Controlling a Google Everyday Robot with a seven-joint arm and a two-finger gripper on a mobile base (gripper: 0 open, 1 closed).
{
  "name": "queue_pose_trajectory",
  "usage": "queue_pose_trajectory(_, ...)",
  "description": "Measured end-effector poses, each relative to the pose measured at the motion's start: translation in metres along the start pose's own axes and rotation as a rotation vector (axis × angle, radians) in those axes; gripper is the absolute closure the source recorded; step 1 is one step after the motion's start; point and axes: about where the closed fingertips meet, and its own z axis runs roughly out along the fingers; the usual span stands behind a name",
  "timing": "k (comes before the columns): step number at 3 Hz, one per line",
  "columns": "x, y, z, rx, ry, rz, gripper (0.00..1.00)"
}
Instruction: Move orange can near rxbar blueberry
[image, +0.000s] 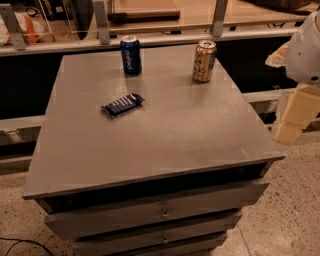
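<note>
The orange can (204, 61) stands upright at the back right of the grey cabinet top (165, 130). The rxbar blueberry (122, 105) lies flat in its navy wrapper left of the middle, well apart from the can. My gripper (296, 116) hangs off the table's right edge, to the right of and nearer the camera than the orange can, touching nothing. The white arm (306, 47) shows above it.
A dark blue soda can (131, 55) stands upright at the back, left of the orange can and behind the bar. The cabinet has drawers (162, 214) below. A railing and glass panels (150, 30) run behind the table.
</note>
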Motion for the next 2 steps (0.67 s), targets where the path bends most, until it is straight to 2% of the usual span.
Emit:
queue_pose_trajectory(1, 0.0, 0.0, 0.0, 0.0, 0.0, 0.0, 0.0)
queue_pose_trajectory(2, 0.002, -0.0042, -0.0013, 0.035, -0.087, 0.135, 0.0)
